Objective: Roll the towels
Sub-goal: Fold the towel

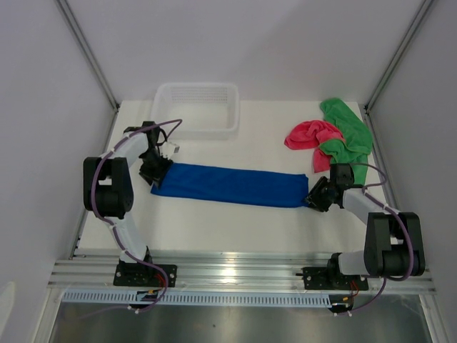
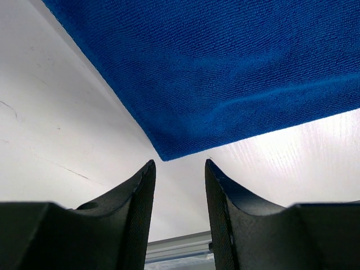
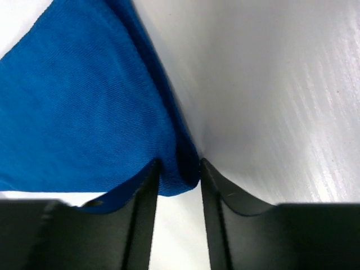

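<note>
left wrist: left gripper (image 2: 179,164) released, just short of blue towel (image 2: 225,67) corner; right gripper (image 3: 179,166) straddles opposite corner, grip unclear.

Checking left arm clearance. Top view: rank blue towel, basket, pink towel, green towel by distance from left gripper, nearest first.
1. blue towel, at the left gripper
2. basket, just behind
3. pink towel, rear right
4. green towel, far right
</note>
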`<state>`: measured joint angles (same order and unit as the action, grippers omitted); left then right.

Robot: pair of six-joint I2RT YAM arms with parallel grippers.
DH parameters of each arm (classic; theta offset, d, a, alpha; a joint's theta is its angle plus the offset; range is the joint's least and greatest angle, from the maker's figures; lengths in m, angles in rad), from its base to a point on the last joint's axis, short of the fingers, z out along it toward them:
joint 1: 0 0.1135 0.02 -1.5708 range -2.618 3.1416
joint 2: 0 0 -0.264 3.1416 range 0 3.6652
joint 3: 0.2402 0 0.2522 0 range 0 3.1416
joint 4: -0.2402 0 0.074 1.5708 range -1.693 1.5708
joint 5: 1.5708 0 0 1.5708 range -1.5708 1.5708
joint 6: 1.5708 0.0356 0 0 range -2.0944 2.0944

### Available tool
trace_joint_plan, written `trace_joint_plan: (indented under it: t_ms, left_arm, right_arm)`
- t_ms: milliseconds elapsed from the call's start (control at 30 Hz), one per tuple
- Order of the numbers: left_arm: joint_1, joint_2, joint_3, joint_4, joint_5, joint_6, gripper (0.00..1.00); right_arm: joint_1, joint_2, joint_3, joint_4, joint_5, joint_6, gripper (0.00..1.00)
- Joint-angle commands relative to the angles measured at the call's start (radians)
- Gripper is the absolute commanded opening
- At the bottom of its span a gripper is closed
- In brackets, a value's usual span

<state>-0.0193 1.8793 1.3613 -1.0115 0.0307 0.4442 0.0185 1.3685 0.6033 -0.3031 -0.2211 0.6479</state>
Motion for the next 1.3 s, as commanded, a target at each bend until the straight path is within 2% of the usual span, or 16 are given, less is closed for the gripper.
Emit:
trace_joint_plan:
  t_ms: [0, 67, 333, 533, 633, 700, 833, 1000, 1267]
  left_arm:
    - [0.002, -0.003, 0.007, 0.010, 0.015, -0.022, 0.44]
    - [0.002, -0.003, 0.019, 0.004, 0.029, -0.028, 0.44]
    - [0.002, -0.011, 0.036, -0.028, 0.066, -0.041, 0.45]
    - [0.002, -0.032, 0.041, -0.039, 0.104, -0.044, 0.45]
    - [0.002, -0.035, 0.033, -0.039, 0.098, -0.041, 0.45]
    - [0.002, -0.043, 0.024, -0.030, 0.097, -0.039, 0.45]
    - [0.001, -0.042, 0.022, -0.026, 0.095, -0.038, 0.45]
    - [0.002, -0.026, 0.022, -0.019, 0.087, -0.038, 0.45]
    - [0.002, -0.031, 0.002, -0.006, 0.084, -0.030, 0.45]
  right_arm:
    - [-0.009, 0.003, -0.034, -0.036, 0.046, 0.027, 0.36]
    - [-0.029, -0.002, -0.033, -0.039, 0.068, 0.036, 0.27]
    - [-0.100, -0.020, 0.015, -0.076, 0.115, -0.016, 0.09]
    - [-0.152, -0.025, 0.039, -0.077, 0.111, -0.076, 0.04]
    - [-0.152, -0.008, 0.050, -0.077, 0.053, -0.076, 0.16]
    - [-0.149, -0.014, 0.047, -0.085, 0.051, -0.073, 0.20]
    - [-0.141, -0.092, 0.023, -0.053, 0.022, -0.059, 0.32]
    - [-0.071, -0.074, 0.017, -0.015, -0.004, -0.039, 0.38]
    - [-0.034, -0.003, -0.022, -0.007, 0.032, -0.040, 0.42]
